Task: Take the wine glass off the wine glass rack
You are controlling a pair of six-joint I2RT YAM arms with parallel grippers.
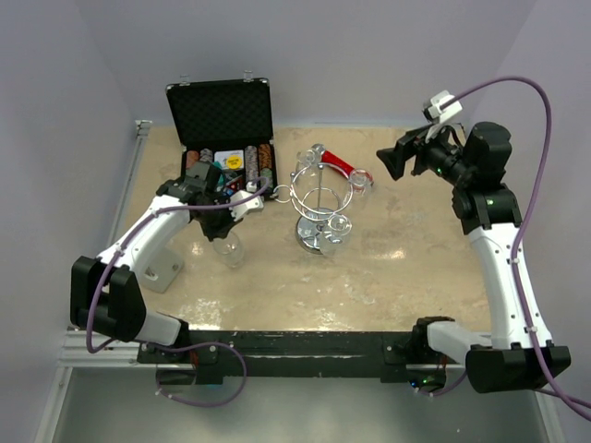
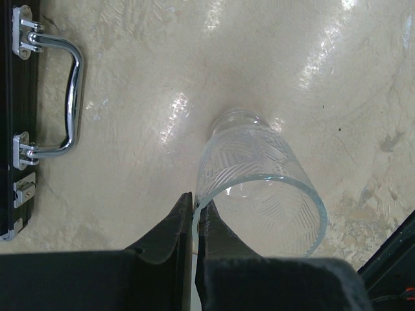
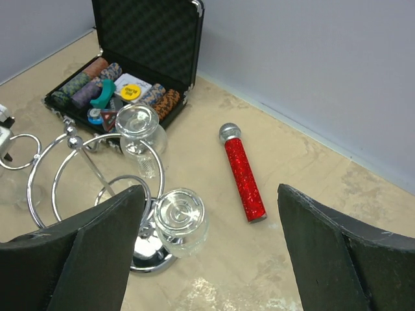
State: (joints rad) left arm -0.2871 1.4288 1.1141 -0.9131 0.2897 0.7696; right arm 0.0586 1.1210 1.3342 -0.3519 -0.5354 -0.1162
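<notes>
The chrome wine glass rack [image 1: 317, 205] stands mid-table on its round mirrored base; it also shows in the right wrist view [image 3: 78, 162]. Three wine glasses hang upside down from its loops [image 3: 139, 131] [image 3: 181, 221]. My left gripper [image 1: 231, 217] is left of the rack, shut on the rim of a clear patterned wine glass [image 1: 229, 247]. In the left wrist view the gripper [image 2: 196, 202] pinches the glass wall [image 2: 259, 188], and the glass's foot points down at the table. My right gripper [image 1: 392, 159] is open and empty, raised to the right of the rack [image 3: 211, 188].
An open black chip case [image 1: 222, 120] stands at the back left; its handle shows in the left wrist view [image 2: 71, 97]. A red glitter microphone [image 3: 243, 172] lies behind the rack. A grey bracket [image 1: 162, 269] sits by the left arm.
</notes>
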